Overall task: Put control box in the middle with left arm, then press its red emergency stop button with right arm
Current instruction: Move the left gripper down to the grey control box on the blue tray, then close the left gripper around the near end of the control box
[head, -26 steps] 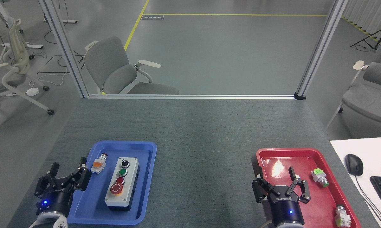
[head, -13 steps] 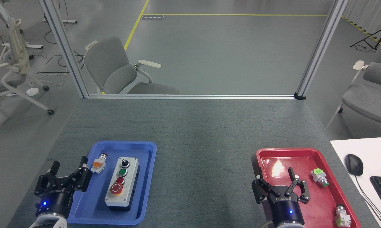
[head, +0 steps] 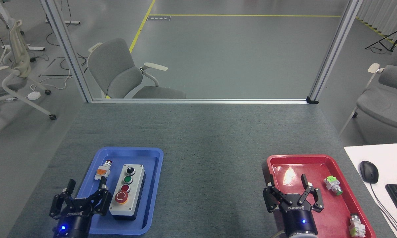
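The control box [head: 127,191], light grey on a black base, lies lengthwise in the blue tray [head: 152,185] at the front left. Its big red emergency stop button [head: 121,196] with a yellow collar sits at the near end, behind it a small red button, a green button and a black knob. My left gripper [head: 86,186] stands open over the tray's near-left part, just left of the box and apart from it. Over the red tray's near-left corner, my right gripper [head: 287,181] is open and holds nothing. The middle [head: 211,172] of the grey-green tabletop is bare.
A loose white-and-orange push-button part [head: 102,170] lies in the blue tray left of the box. The red tray [head: 317,160] holds two small button parts [head: 332,185] [head: 356,225]. A white desk with mouse [head: 369,172] and keyboard stands at right. An aluminium frame rail [head: 198,100] edges the table's far side.
My left gripper has moved right and nearer, from outside the blue tray's left rim to over the tray beside the control box. The right gripper has stayed put.
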You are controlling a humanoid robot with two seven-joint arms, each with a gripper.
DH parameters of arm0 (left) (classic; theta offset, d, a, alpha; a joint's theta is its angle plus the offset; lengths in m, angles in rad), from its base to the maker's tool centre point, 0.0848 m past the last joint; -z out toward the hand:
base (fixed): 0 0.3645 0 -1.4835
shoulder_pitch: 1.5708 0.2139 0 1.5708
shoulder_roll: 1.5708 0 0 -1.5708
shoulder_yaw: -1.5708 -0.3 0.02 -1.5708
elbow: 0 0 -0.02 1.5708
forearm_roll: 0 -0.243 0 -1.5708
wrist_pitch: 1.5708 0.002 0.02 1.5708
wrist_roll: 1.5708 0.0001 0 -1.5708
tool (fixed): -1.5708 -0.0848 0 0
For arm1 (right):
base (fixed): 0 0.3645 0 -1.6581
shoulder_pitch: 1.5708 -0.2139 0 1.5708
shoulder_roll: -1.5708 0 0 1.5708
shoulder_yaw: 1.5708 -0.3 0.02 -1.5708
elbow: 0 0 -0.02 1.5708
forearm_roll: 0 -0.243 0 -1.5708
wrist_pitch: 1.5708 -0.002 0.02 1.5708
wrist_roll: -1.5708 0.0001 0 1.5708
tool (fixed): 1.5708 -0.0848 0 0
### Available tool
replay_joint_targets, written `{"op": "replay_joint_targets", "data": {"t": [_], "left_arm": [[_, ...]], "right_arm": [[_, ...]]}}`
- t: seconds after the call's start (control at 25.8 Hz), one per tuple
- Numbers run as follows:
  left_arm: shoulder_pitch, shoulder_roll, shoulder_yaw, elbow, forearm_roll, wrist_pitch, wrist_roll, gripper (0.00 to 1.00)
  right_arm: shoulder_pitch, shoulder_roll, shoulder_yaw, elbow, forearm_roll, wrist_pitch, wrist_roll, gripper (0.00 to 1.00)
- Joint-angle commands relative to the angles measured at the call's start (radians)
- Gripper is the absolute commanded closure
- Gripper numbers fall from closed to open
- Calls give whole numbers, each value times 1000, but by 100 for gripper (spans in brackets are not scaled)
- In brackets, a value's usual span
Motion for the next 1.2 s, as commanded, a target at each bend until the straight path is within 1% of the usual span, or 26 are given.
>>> {"op": "replay_joint_targets", "data": {"t": [0.0,0.08,0.15,0.39,0.54,0.7,0.77,0.89,1.16], "left_arm": [[38,-79,-1,-11,-74,3,0,1],[72,-100,-2,-51,-95,-3,0,1],[100,-105,-30,-79,-103,-3,2,1],[103,-119,-59,-88,-167,3,2,1],[100,-151,-77,-71,-256,8,2,1],[89,-203,-79,-2,-319,9,10,1],[78,-203,-79,35,-322,17,14,1],[55,-183,-79,68,-322,57,16,1],[23,-159,-70,116,-321,84,23,1]], "right_arm": [[1,-1,1,0,1,2,1,3],[3,-2,1,0,1,2,1,3],[3,-4,-1,0,1,2,1,3],[3,-5,-1,0,1,3,1,3],[3,-5,1,0,-1,5,-1,3],[3,-7,1,0,-1,5,1,3],[3,-7,1,0,-1,5,-1,3],[4,-8,1,0,-1,5,-1,3],[4,-13,-1,0,-1,8,-1,3]]}}
